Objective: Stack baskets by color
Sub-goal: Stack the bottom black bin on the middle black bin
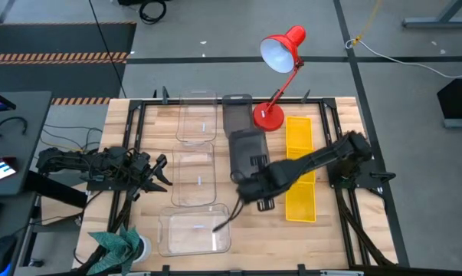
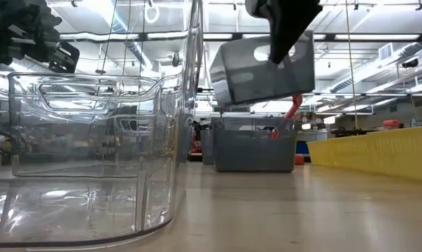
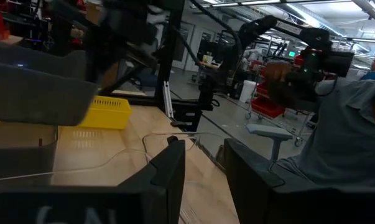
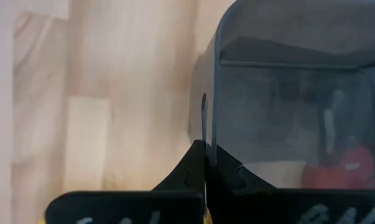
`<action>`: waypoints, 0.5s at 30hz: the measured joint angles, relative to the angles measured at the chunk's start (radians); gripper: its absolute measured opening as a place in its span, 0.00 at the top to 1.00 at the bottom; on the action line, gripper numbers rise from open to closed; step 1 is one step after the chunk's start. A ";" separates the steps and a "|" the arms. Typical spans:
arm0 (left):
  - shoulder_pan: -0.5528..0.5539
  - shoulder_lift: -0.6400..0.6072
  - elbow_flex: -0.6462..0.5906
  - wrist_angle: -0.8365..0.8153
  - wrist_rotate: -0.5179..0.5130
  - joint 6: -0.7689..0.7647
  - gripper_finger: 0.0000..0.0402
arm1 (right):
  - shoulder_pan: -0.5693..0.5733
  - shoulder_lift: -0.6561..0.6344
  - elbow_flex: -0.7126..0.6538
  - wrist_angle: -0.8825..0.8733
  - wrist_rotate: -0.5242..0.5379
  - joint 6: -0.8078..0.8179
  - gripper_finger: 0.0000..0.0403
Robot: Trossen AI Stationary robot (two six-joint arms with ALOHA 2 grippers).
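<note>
Item one: your right gripper (image 1: 247, 186), reaching across the middle of the bench (image 1: 338, 222), fingers pressed together on the wall of a dark grey basket (image 2: 263, 70). In the low view that basket hangs tilted in the air, clear of the wood; in the right wrist view its thin wall runs straight down between the closed fingers (image 4: 196, 165).

Item two: a second dark grey basket (image 1: 237, 115) at the far side of the bench, just beside the base of the red desk lamp (image 1: 280, 57). The low view shows grey bins standing on the bench beneath and beyond the lifted one.

Item three: three clear baskets in a column left of centre, far (image 1: 197, 119), middle (image 1: 194, 176) and near (image 1: 194, 230), each on the bench.

Item four: yellow baskets (image 1: 299, 169) in a line along the right side, end to end; you cannot tell their count from above.

Item five: your left gripper (image 1: 158, 172) at the left edge of the bench beside the middle clear basket, fingers (image 3: 168, 171) spread with a gap between them, holding nothing.
</note>
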 joint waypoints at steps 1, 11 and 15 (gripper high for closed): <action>0.000 0.000 0.000 0.000 0.000 0.000 0.71 | -0.015 -0.026 -0.031 0.027 0.001 -0.007 0.99; 0.000 0.000 0.000 0.000 0.000 0.000 0.71 | -0.145 -0.220 -0.348 0.413 -0.093 -0.104 0.99; 0.000 0.000 0.000 0.000 0.000 0.000 0.71 | -0.182 -0.232 -0.423 0.499 -0.126 -0.107 0.99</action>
